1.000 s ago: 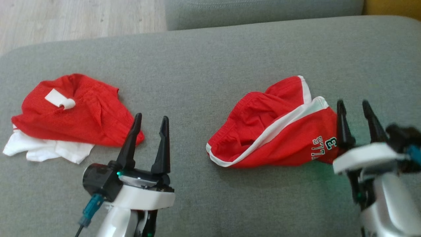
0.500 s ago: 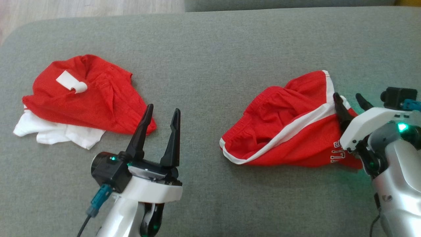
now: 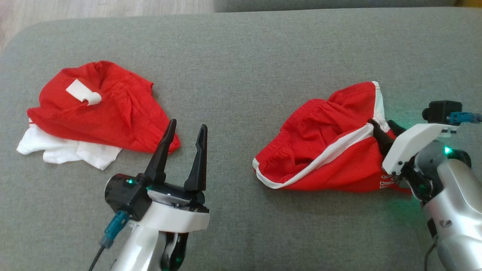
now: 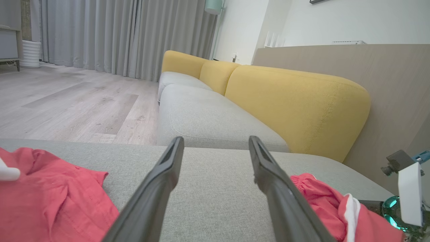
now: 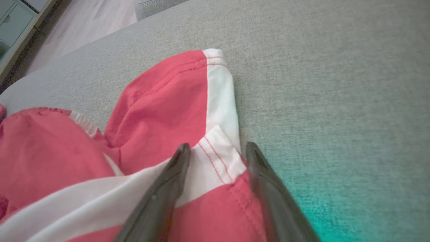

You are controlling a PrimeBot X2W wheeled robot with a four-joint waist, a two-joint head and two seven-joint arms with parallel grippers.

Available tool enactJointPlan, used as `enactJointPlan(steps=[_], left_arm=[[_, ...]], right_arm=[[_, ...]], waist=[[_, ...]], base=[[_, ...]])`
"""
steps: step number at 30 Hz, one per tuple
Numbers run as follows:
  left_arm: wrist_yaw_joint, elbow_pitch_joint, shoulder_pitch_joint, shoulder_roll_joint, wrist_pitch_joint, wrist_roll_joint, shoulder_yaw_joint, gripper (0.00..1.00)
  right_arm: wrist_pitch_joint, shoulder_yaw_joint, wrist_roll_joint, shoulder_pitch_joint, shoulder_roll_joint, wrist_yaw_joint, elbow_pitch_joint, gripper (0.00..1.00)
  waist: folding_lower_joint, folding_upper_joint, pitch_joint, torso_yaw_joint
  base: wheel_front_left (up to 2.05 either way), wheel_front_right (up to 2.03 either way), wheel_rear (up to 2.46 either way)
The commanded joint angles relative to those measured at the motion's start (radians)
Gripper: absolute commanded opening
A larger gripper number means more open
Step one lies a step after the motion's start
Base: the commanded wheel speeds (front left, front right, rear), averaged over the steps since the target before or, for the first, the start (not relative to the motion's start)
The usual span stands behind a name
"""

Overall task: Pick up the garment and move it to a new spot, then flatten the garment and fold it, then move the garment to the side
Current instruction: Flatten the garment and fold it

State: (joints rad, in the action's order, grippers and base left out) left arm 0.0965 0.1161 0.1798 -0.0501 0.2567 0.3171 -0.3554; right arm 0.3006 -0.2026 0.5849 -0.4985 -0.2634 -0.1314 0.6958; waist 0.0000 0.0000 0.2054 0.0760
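The garment (image 3: 320, 150) is a crumpled pair of red shorts with white trim and white lettering, lying on the right half of the grey sofa seat (image 3: 241, 56). My right gripper (image 3: 382, 126) comes in from the right and reaches over the shorts' right end. In the right wrist view the garment (image 5: 161, 111) has its white-trimmed corner between the two fingers of the right gripper (image 5: 217, 146), whose jaws stand apart. My left gripper (image 3: 188, 124) hovers open over bare cushion at centre-left, between the two heaps, holding nothing. The left wrist view has the left gripper (image 4: 215, 139) open, with the garment (image 4: 315, 191) at lower right.
A second red garment (image 3: 101, 113) with a white tag lies at the left on a white cloth (image 3: 64, 150). Wood floor (image 3: 94, 5) shows beyond the seat's far left edge. Further grey cushions and a yellow backrest (image 4: 285, 97) stretch ahead in the left wrist view.
The head camera shifted early on. My right gripper has tipped down and moved left onto the shorts' right corner. The left arm has stayed where it was.
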Motion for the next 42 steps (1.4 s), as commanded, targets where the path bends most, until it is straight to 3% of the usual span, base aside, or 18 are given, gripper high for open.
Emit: enactJointPlan(steps=[1, 6, 14, 23, 31, 35, 36, 37, 38, 42], left_arm=[[-0.004, -0.03, 0.039, 0.0, 0.005, -0.004, 0.028, 1.0], [-0.004, -0.029, 0.033, 0.0, 0.005, -0.005, 0.035, 1.0], [-0.009, -0.029, 0.008, 0.0, 0.005, -0.001, 0.047, 1.0], [-0.015, -0.043, -0.029, 0.0, 0.005, 0.006, 0.075, 1.0], [-0.019, -0.055, -0.062, 0.0, 0.005, 0.013, 0.096, 1.0], [-0.017, -0.061, -0.055, 0.0, 0.005, 0.01, 0.102, 1.0], [-0.015, -0.061, -0.05, 0.0, 0.005, 0.01, 0.1, 1.0], [-0.014, -0.06, -0.045, 0.0, 0.005, 0.009, 0.098, 1.0], [-0.013, -0.059, -0.041, 0.0, 0.005, 0.008, 0.097, 1.0], [-0.012, -0.059, -0.029, 0.0, 0.005, 0.008, 0.1, 1.0]], right_arm=[[-0.003, -0.029, 0.025, -0.018, -0.023, 0.001, -0.036, 0.0], [-0.057, -0.057, 0.066, -0.015, -0.046, 0.001, -0.062, 0.0], [-0.194, -0.044, 0.032, -0.035, -0.083, 0.001, -0.086, 0.0], [-0.327, 0.049, -0.082, -0.021, -0.112, 0.001, -0.174, 0.0], [-0.298, 0.198, -0.179, 0.193, -0.023, 0.001, -0.335, 0.0], [-0.234, 0.306, -0.251, 0.319, 0.066, 0.001, -0.384, 0.0], [-0.22, 0.33, -0.284, 0.345, 0.079, 0.001, -0.389, 0.24], [-0.21, 0.354, -0.309, 0.364, 0.096, 0.001, -0.395, 0.91], [-0.202, 0.376, -0.324, 0.376, 0.116, 0.001, -0.402, 1.0], [-0.211, 0.408, -0.367, 0.389, 0.167, 0.001, -0.47, 1.0]], waist=[[0.0, 0.0, -0.002, -0.002], [0.0, 0.0, -0.014, -0.011], [0.0, 0.0, -0.055, -0.031], [0.0, 0.0, -0.115, -0.084], [0.0, 0.0, -0.144, -0.155], [0.0, 0.0, -0.132, -0.184], [0.0, 0.0, -0.129, -0.186], [0.0, 0.0, -0.125, -0.187], [0.0, 0.0, -0.122, -0.189], [0.0, 0.0, -0.11, -0.193]], base=[[0.0, 0.0, 0.0], [0.0, 0.0, 0.0], [0.0, 0.0, 0.0], [0.0, 0.0, 0.0], [0.0, 0.0, 0.0], [0.0, 0.0, 0.0], [0.0, 0.0, 0.0], [0.0, 0.0, 0.0], [0.0, 0.0, 0.0], [0.0, 0.0, 0.0]])
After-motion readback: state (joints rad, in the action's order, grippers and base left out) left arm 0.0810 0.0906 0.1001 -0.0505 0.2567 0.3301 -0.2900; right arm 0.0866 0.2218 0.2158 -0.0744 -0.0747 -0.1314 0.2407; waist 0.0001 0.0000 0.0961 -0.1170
